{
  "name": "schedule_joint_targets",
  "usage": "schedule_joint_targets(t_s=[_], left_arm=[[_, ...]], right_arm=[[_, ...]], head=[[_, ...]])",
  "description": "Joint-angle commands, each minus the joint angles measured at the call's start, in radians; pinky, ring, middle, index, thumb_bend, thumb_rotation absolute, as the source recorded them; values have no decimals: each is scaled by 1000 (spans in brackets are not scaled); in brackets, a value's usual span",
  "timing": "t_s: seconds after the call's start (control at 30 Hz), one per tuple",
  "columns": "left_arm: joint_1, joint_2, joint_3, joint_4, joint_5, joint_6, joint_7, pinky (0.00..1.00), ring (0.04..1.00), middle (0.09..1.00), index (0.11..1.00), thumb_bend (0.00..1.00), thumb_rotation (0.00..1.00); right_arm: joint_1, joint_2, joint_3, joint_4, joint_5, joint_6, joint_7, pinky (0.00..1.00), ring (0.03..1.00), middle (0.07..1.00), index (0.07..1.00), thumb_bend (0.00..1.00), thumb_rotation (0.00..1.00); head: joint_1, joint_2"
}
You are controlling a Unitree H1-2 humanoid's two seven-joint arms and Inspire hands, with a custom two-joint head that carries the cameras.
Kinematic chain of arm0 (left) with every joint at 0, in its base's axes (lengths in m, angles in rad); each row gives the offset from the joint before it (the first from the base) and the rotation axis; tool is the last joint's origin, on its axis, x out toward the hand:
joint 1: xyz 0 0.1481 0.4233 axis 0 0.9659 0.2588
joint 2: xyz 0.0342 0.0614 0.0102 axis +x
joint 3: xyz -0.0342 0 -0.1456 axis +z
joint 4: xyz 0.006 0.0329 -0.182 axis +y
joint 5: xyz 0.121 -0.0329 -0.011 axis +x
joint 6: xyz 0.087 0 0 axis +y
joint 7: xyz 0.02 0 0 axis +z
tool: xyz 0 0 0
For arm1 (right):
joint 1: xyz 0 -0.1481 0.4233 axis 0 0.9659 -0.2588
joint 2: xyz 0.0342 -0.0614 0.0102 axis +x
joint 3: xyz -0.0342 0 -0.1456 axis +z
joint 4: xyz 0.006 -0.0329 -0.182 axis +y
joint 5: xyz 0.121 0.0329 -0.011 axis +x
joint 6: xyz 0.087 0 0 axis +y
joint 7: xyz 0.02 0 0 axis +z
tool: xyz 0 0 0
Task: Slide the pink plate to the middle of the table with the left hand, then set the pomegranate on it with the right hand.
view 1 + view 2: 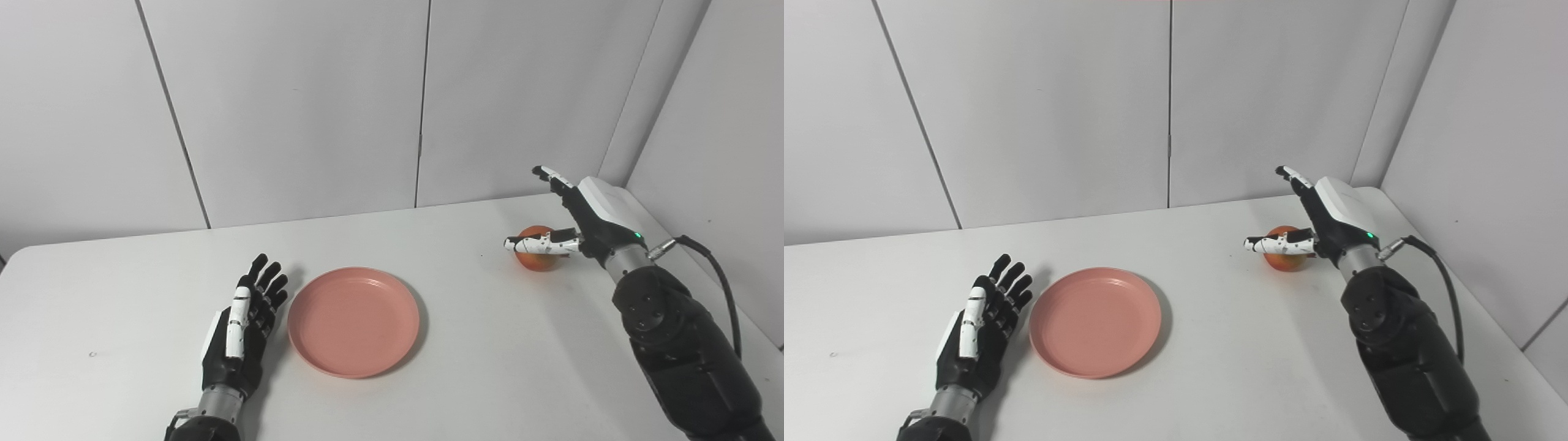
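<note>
The pink plate [353, 320] lies flat on the white table [465, 367], a little left of the middle. My left hand [242, 324] rests open just left of the plate's rim, fingers straight and pointing away from me. The pomegranate [536, 250], red-orange and round, sits at the far right of the table. My right hand [572, 223] hovers open over it, thumb stretched across its front and fingers raised above and behind it, not closed on it. The hand hides part of the fruit.
Grey wall panels stand close behind the table and along its right side. A black cable [719, 275] loops off the right wrist near the table's right edge.
</note>
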Motion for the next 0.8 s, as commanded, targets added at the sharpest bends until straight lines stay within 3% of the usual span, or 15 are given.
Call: schedule_joint_targets(t_s=[0.0,0.57,0.77], left_arm=[[38,17,10,22,-1,22,-1,964,942,951,942,353,1000],[38,26,15,13,-24,40,-6,962,938,950,942,356,1000],[40,29,15,11,-22,40,-8,959,937,948,941,356,1000]], right_arm=[[-60,-33,-7,2,3,3,-1,795,881,907,903,1000,418],[-127,-55,27,135,34,-5,26,844,901,911,894,1000,320],[-145,-67,46,185,30,-2,29,846,906,917,899,1000,326]], head=[[-1,3],[-6,17],[-6,21]])
